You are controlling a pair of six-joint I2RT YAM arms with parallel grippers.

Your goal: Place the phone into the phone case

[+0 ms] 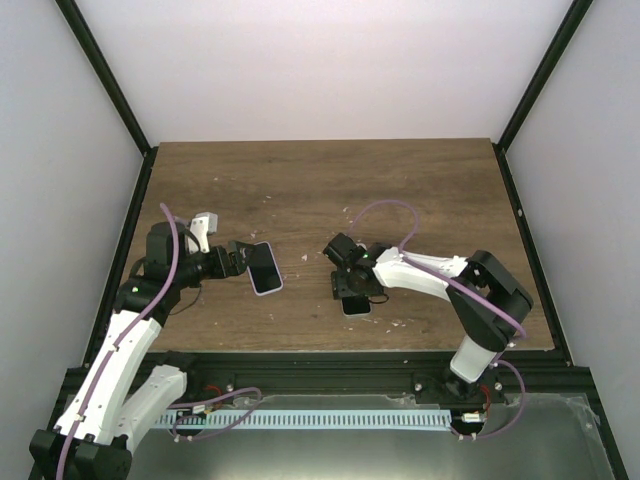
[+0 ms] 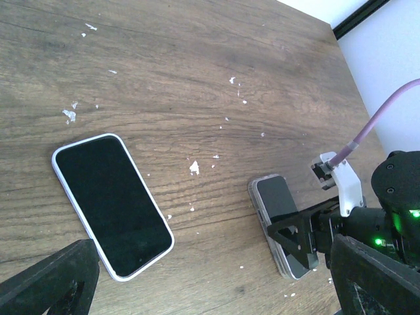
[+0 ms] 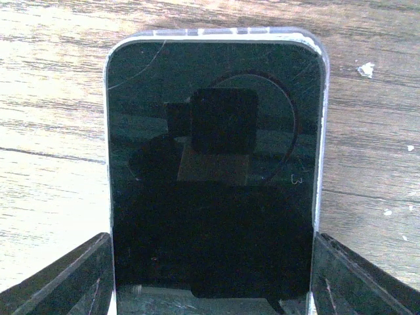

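A dark-screened phone with a pale lilac-white rim (image 1: 265, 268) lies flat on the wooden table, left of centre; it also shows in the left wrist view (image 2: 111, 205). My left gripper (image 1: 236, 262) hovers just left of it, open and empty (image 2: 216, 289). A second dark-screened phone (image 1: 356, 303) lies flat right of centre, and a clear phone case rim (image 3: 230, 31) shows round its far end. My right gripper (image 1: 350, 285) straddles it, with a finger against each long side (image 3: 210, 252). The left wrist view shows this phone (image 2: 279, 216) under the right fingers (image 2: 295, 236).
Small white flecks (image 2: 194, 167) are scattered over the wooden tabletop (image 1: 320, 190). Black frame rails (image 1: 130, 240) run along the table's left and right edges, with pale walls beyond. The right arm's purple cable (image 1: 385, 210) arches above the table.
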